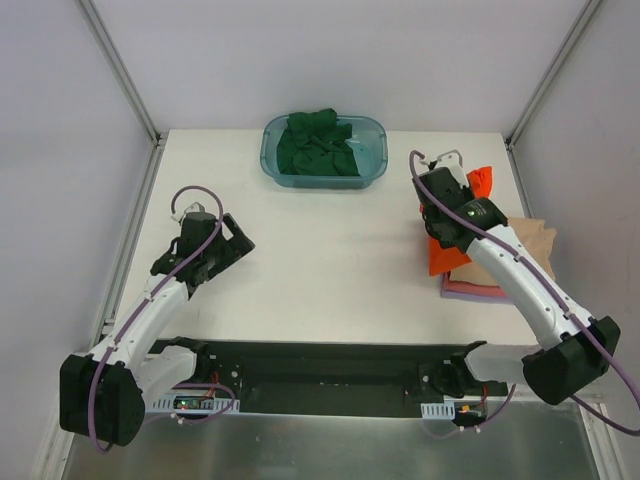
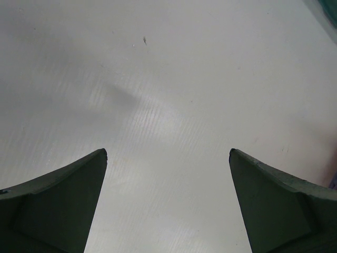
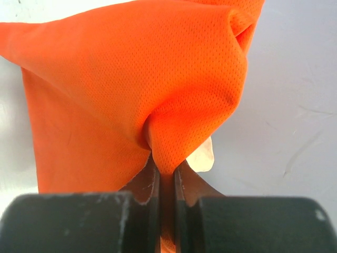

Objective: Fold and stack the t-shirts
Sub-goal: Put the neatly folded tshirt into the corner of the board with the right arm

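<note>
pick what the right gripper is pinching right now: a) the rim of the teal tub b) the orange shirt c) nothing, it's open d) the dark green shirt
B: the right wrist view shows the right gripper shut on a fold of the orange shirt, while the dark green shirt lies in the tub.

The counter (image 1: 330, 260) is white and matt, finely ribbed when seen close. Plain white walls (image 1: 330, 60) close it on three sides, and thin metal posts (image 1: 120, 68) stand at the far corners. A black rail (image 1: 320, 372) runs along the near edge. The light is soft and even.
</note>
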`<state>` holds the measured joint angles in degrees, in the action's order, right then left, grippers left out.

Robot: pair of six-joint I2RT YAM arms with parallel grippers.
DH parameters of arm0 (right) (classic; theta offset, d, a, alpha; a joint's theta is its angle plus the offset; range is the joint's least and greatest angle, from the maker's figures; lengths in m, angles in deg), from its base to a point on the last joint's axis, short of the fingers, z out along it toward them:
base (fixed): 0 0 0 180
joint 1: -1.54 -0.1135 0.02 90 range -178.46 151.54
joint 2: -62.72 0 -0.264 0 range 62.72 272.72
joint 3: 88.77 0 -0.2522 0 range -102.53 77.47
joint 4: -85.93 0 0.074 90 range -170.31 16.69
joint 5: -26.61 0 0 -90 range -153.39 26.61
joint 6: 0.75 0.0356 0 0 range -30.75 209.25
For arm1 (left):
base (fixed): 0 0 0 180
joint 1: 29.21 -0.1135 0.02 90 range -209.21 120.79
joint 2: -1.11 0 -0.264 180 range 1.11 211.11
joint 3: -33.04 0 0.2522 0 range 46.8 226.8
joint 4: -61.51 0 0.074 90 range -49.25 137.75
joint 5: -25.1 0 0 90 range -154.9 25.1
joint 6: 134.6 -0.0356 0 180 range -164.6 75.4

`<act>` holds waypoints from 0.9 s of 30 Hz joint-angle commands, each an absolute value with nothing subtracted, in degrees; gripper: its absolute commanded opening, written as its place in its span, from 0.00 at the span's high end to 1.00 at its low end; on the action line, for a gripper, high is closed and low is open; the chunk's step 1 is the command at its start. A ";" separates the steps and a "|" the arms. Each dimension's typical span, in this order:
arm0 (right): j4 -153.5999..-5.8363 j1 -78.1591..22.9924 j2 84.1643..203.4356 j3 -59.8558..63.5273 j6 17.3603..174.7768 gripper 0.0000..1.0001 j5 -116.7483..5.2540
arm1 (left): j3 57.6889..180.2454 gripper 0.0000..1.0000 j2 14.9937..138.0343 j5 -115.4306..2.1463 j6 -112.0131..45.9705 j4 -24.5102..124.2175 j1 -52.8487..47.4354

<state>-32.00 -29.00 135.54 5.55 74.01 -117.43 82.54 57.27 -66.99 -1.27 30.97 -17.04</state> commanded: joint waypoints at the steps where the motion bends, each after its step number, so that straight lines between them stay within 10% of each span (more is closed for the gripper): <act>1: -31.27 -26.24 132.24 1.36 70.62 1.00 -112.70 | 82.31 0.01 56.13 -67.98 -2.50 31.14 -18.04; 27: -42.87 2.95 144.37 6.63 67.45 0.96 -98.98 | 82.31 0.01 57.18 -67.63 -3.03 31.05 -19.10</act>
